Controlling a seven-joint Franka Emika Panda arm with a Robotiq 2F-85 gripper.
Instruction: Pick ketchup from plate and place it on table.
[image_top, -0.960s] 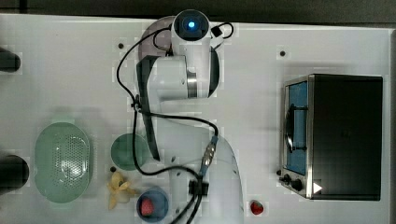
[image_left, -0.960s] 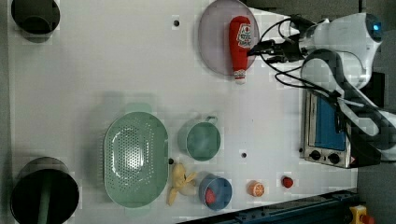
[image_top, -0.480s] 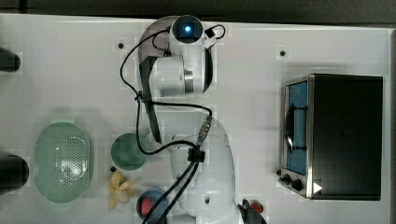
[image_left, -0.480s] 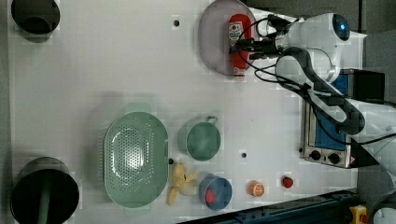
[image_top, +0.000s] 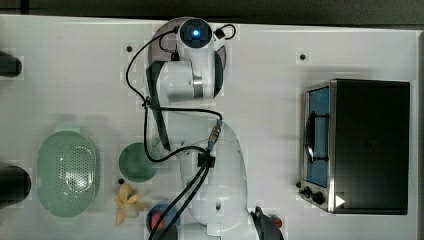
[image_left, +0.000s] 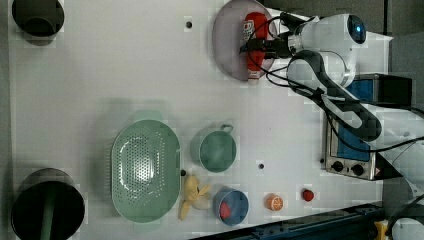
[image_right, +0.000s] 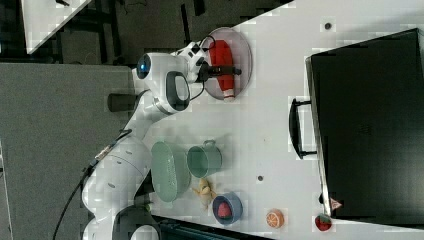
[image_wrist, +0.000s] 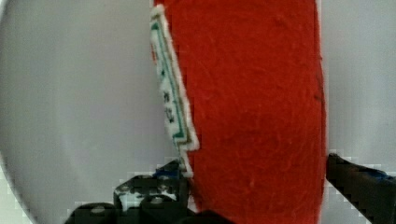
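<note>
The ketchup (image_left: 254, 37) is a red plush bottle with a white label, lying flat on the pale lilac plate (image_left: 227, 45) at the table's (image_left: 125, 65) far edge. In the right view the ketchup (image_right: 221, 56) lies on the plate (image_right: 243, 47) with my gripper (image_right: 225, 71) across its middle. My gripper (image_left: 257, 48) is open and low over the bottle. In the wrist view the ketchup (image_wrist: 252, 102) lies between my black fingertips (image_wrist: 359, 182), one on each side of it, and the gripper (image_wrist: 252, 191) is not closed on it. In the top view my arm hides the bottle.
A toaster oven (image_top: 360, 145) stands at the top view's right. A green perforated basket (image_left: 145, 170), a teal cup (image_left: 216, 150), a banana (image_left: 192, 195), a blue bowl (image_left: 231, 206), an orange (image_left: 273, 202) and a red fruit (image_left: 308, 195) lie lower in the left view. Dark cylinders (image_left: 37, 15) stand at its left corners.
My arm has swung over the plate. The gripper has come from beside the ketchup to sit across its body, jaws still wide.
</note>
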